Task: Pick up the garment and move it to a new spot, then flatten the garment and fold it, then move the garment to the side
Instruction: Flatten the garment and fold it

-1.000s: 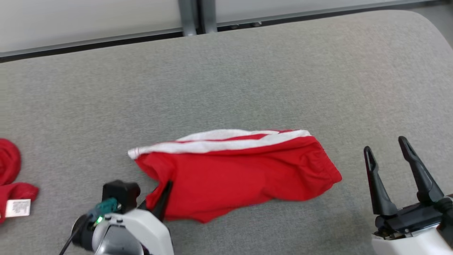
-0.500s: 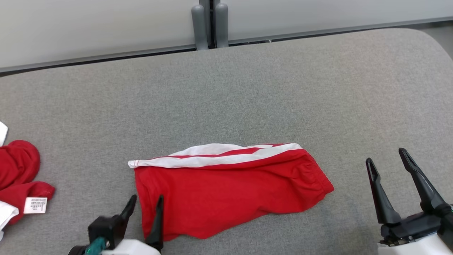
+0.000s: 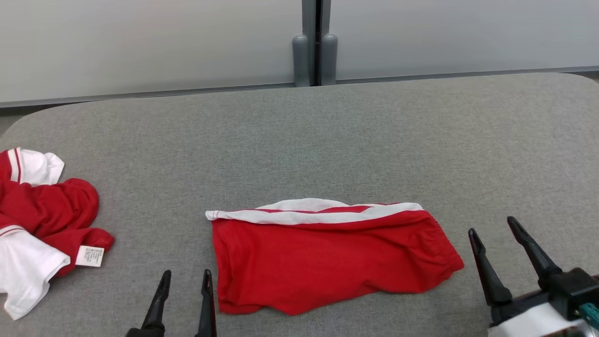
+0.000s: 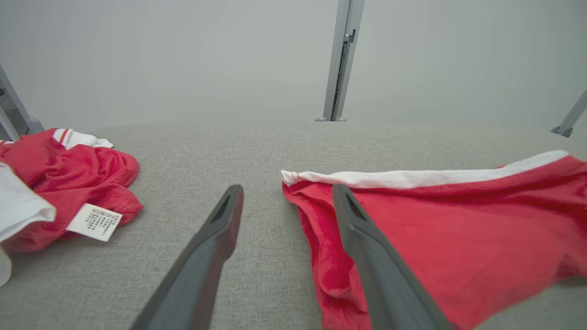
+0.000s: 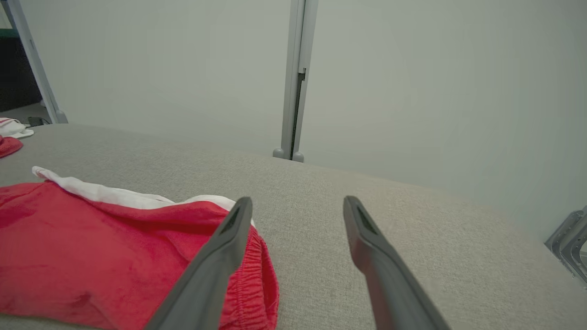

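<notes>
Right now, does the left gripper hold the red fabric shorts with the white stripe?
No, the left gripper stands open beside the red shorts, nothing between its jaws.

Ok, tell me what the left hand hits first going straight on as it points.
Probably the red shorts, at their left edge: the left hand has its inner finger lined up with their white-trimmed corner; the other finger has bare grey table ahead. Height is unclear, so it may skim over.
</notes>
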Controlling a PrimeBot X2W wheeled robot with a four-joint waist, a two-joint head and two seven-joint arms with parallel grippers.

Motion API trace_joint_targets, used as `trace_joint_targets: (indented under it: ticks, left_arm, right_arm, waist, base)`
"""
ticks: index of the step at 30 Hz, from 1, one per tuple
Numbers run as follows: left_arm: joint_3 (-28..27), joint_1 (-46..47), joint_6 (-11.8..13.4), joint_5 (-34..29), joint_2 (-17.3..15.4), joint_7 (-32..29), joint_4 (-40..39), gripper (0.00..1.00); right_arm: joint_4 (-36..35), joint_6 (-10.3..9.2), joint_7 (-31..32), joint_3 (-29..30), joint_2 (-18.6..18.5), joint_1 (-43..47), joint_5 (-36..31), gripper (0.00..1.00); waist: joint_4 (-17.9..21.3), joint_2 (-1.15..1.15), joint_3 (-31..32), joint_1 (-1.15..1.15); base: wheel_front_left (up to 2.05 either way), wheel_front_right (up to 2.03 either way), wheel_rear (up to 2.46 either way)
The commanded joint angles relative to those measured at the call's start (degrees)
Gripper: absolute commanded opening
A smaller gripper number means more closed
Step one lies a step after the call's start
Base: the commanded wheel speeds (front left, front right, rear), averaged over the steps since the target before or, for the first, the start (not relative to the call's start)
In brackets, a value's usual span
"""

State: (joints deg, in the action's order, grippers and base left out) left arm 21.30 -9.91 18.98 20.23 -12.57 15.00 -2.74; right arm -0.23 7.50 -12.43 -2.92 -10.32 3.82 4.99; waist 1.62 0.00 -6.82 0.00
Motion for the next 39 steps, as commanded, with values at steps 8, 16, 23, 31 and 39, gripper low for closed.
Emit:
trace_joint_targets:
  ticks: [8, 16, 23, 31, 39]
  left_arm:
    - [-3.4, 2.6, -7.3, -5.2, 4.4, 0.2, 2.8, 1.0]
    - [-6.9, 2.7, -10.2, -7.7, 7.1, 0.2, 3.6, 1.0]
    - [-8.0, 3.3, -11.9, -9.2, 8.4, 0.2, 3.7, 1.0]
    - [-9.0, 3.7, -13.5, -10.1, 9.1, 0.2, 4.3, 1.0]
    - [-9.6, 2.4, -14.2, -10.2, 9.5, 0.2, 4.6, 1.0]
  right_arm:
    - [11.3, -0.02, 5.9, -3.8, 1.2, -8.3, -1.7, 1.0]
    - [18.4, -0.03, 10.1, -3.6, 0.6, -11.1, -1.9, 1.0]
    - [21.4, -0.02, 12.9, -3.2, -0.1, -13.1, 0.6, 1.0]
    - [25.3, -0.02, 20.4, -11.1, -2.1, -15.7, 14.1, 0.0]
    - [26.4, -0.07, 24.3, -4.0, -12.0, -17.6, 31.1, 0.0]
  waist:
    - [-4.0, 0.0, -1.5, 0.0]
    - [-5.6, 0.0, -3.2, 0.0]
    - [-5.9, 0.0, -4.3, 0.0]
    - [-5.9, 0.0, -4.9, 0.0]
    - [-4.0, 0.0, -3.3, 0.0]
  base:
    - [0.0, 0.0, 0.0]
    - [0.0, 0.0, 0.0]
    - [0.0, 0.0, 0.0]
    - [0.0, 0.0, 0.0]
    - [0.0, 0.0, 0.0]
